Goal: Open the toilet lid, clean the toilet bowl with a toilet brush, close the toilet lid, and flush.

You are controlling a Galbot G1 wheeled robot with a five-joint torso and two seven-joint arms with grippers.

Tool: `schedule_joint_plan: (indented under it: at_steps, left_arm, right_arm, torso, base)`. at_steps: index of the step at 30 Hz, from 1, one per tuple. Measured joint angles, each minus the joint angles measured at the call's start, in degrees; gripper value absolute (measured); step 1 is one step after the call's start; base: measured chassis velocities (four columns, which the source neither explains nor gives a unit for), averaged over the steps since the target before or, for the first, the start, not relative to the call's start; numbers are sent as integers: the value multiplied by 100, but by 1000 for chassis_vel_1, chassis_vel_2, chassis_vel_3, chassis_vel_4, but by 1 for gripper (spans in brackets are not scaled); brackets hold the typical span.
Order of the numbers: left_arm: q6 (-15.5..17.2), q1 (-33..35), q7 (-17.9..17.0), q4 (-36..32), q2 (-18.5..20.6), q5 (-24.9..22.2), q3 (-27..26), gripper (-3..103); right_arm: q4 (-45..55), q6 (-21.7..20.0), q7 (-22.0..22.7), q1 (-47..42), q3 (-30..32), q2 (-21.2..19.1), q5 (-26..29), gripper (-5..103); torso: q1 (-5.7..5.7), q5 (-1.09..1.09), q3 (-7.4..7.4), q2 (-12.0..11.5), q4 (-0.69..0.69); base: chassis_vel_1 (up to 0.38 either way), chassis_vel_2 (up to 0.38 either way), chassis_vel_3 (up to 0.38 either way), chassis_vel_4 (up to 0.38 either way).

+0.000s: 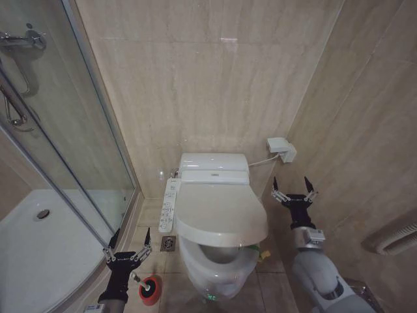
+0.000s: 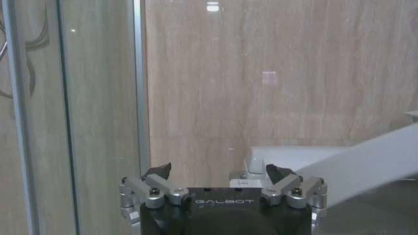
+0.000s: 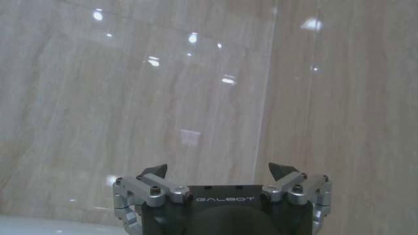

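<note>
The toilet lid [image 1: 220,212] is sitting partly raised; both the left gripper [image 1: 128,247] and the right gripper [image 1: 294,187] are hanging wide open, empty. Lift from the lid's front edge.

Glossy white plastic toilet lid [image 1: 221,212], polished beige wall tiles [image 1: 215,85], probably ceramic; clear glass shower door [image 1: 58,130] at nine o'clock.

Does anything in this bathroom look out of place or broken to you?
Only one thing: the toilet lid is partly raised and sits a little askew over the toilet bowl, neither shut nor fully open. The toilet brush stands in its red holder on the floor. Nothing looks spilled or damaged.
</note>
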Motion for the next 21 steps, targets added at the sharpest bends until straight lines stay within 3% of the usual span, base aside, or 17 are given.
schedule_joint_plan:
  at_steps: [21]
  left_arm:
    - [0, 0, 0, 0, 0, 0, 0, 94]
  right_arm:
    - [-11, 402, -76, -681, 361, 937, -875, 100]
  torso:
    - [0, 1, 0, 0, 0]
  base:
    - [0, 0, 0, 0]
